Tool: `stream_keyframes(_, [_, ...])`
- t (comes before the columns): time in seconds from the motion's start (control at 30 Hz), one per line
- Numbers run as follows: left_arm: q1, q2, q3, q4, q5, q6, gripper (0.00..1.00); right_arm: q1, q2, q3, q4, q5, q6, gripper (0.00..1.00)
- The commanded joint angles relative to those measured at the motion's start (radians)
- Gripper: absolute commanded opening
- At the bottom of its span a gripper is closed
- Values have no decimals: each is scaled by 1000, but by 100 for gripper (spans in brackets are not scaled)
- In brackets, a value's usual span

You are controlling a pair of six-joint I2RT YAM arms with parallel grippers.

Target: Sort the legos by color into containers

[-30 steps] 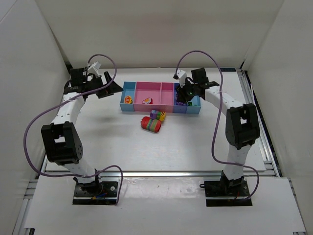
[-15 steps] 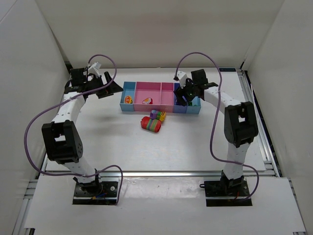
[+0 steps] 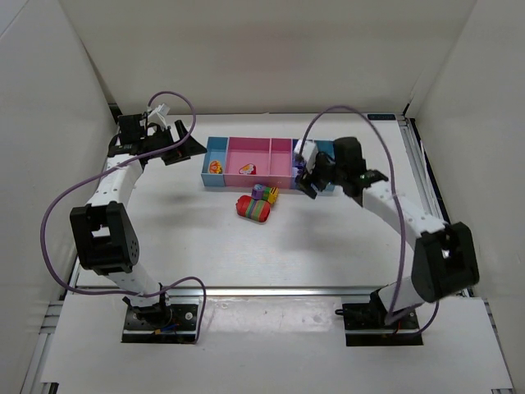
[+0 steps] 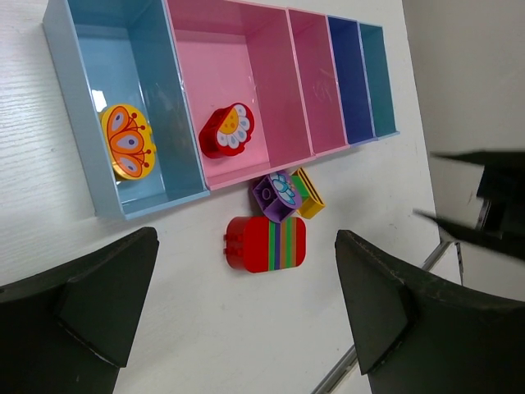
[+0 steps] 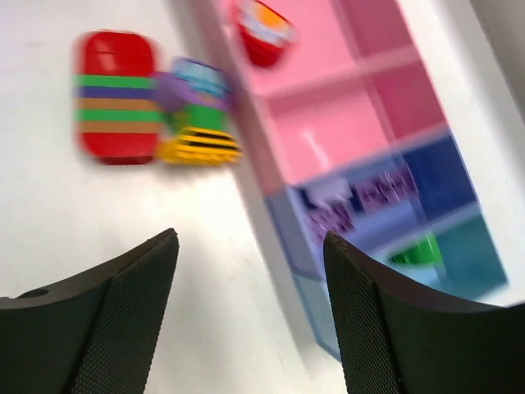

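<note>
Blue-and-pink containers [image 3: 238,184] sit mid-table in the top view, five joined bins in one row. Left gripper [image 3: 185,148] hangs just off the row's left end. Right gripper [image 3: 307,182] is at the near edge, by the dark blue bin. Two legos are loose on the table just in front of the row: red striped brick [image 3: 253,208], with the purple-yellow chunk [image 3: 264,194] right beside it, nearer the bins

Left wrist: fingers [image 4: 90,304] wide apart, nothing between them. Yellow brick [image 4: 127,141] in the end light blue bin, red flower brick [image 4: 227,130] in the wide pink one

Right wrist, blurred: fingers [image 5: 98,304] apart, gripping nothing. Purple bricks [image 5: 361,197] in the dark blue bin, green brick [image 5: 417,250] in the far light blue bin. Striped brick and chunk on the table beside the row
</note>
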Motion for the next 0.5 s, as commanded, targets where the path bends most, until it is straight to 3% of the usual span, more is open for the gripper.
stream_keyframes(0.0, [-7,-27,-1,12,-12,-7,99,115,-87,-156,110,-29,-135,74])
stream_keyframes(0.13, [-8,-21,3,12,-22,-6,99,245,-100,-405,396,137,-176,72])
stream_keyframes(0.27, [-8,-13,11,2,-29,4,99,324,-9,-436,535,309,-144,68])
stream_keyframes(0.47, [-8,-4,11,-4,-33,7,99,341,81,-430,641,373,-158,69])
